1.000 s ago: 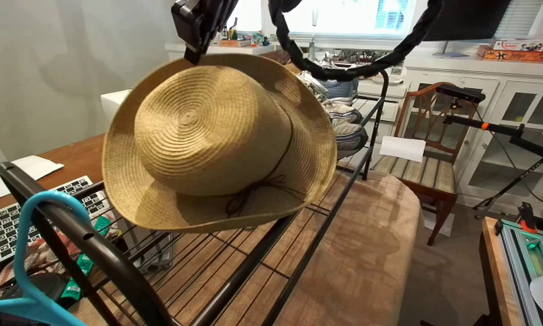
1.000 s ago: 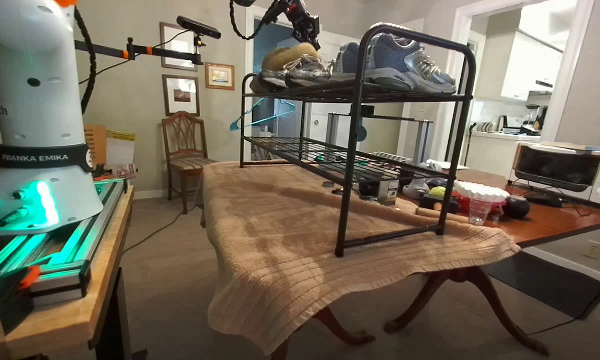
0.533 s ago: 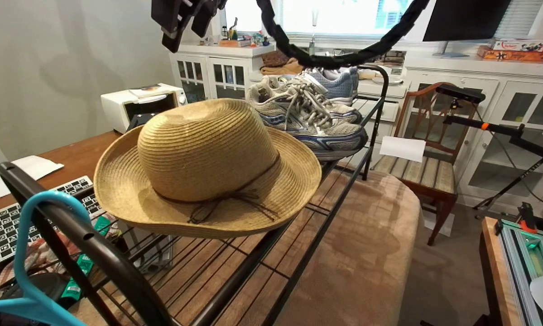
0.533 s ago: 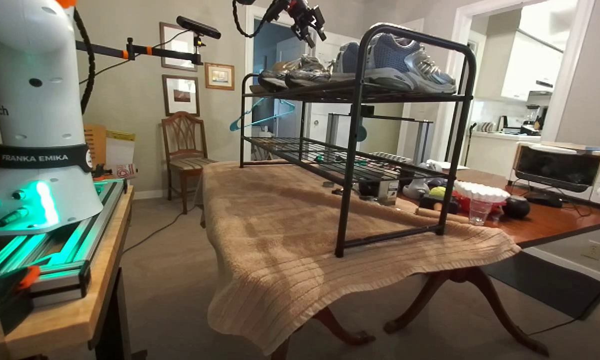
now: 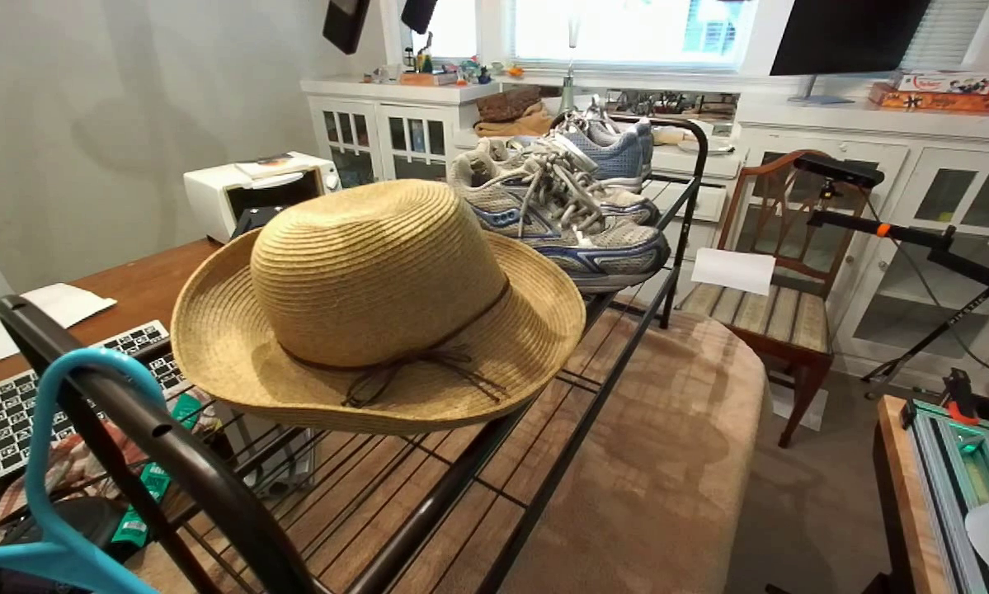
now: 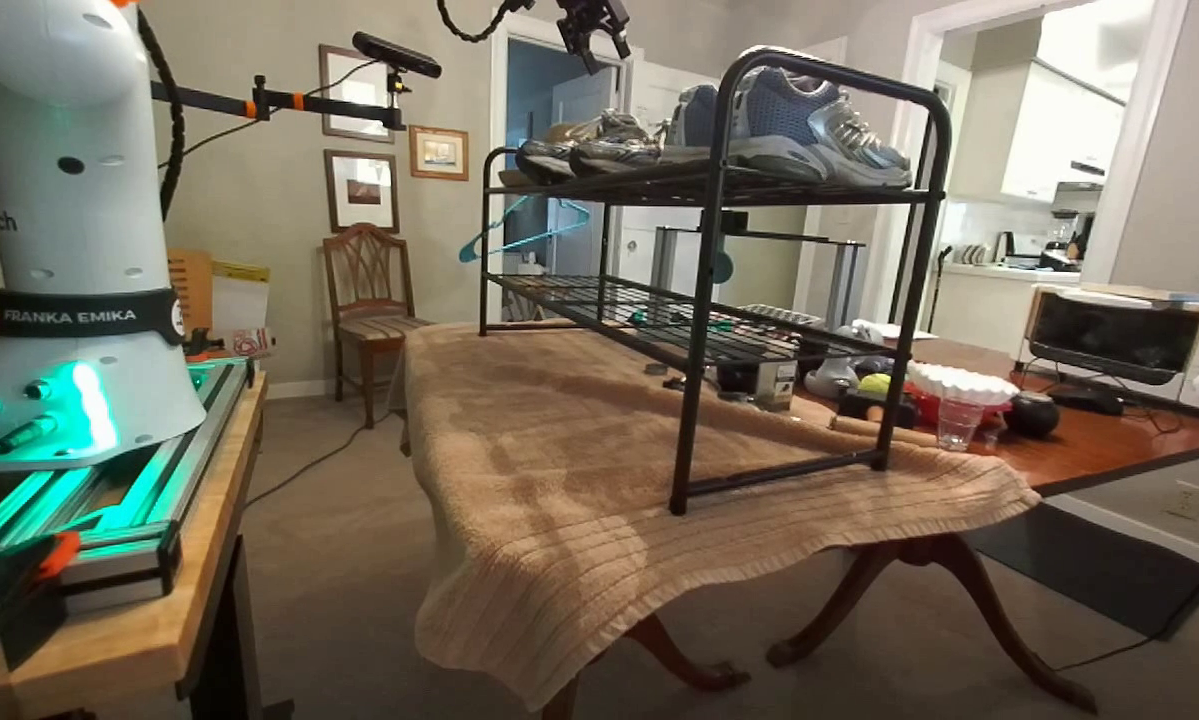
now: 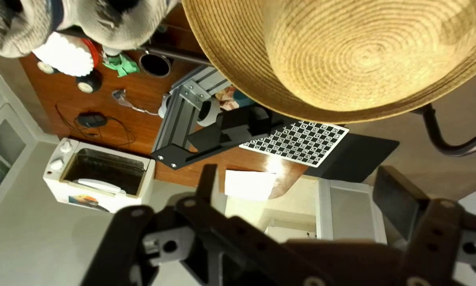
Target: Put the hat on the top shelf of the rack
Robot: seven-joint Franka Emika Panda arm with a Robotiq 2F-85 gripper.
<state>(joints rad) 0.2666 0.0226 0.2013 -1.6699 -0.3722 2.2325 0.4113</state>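
The straw hat (image 5: 379, 301) sits crown up on the top shelf of the rack (image 6: 679, 186), lower than the gripper (image 7: 299, 184) and apart from it; in the wrist view it fills the upper right, outside the space between the two fingers (image 7: 394, 200), which stand wide apart. In both exterior views the gripper hangs higher than the shelf, near the upper border of the view. There is one hat, with one thin dark band knotted round its crown. The rack (image 5: 214, 493) is one frame with two wire tiers (image 6: 659, 315), and its top shelf also bears four sneakers (image 6: 809, 120), two mostly blue and two mostly gray. Whether the brim touches the nearest sneaker I cannot tell. One blue hanger (image 5: 58, 549) hooks over the end of the rack near the hat. One tan towel (image 6: 559, 450) lies under the rack. The wrist view also shows one toaster oven (image 7: 103, 169) and one checkered board (image 7: 295, 143). One wooden chair (image 6: 374, 325) and three framed pictures (image 6: 364, 195) show in an exterior view.
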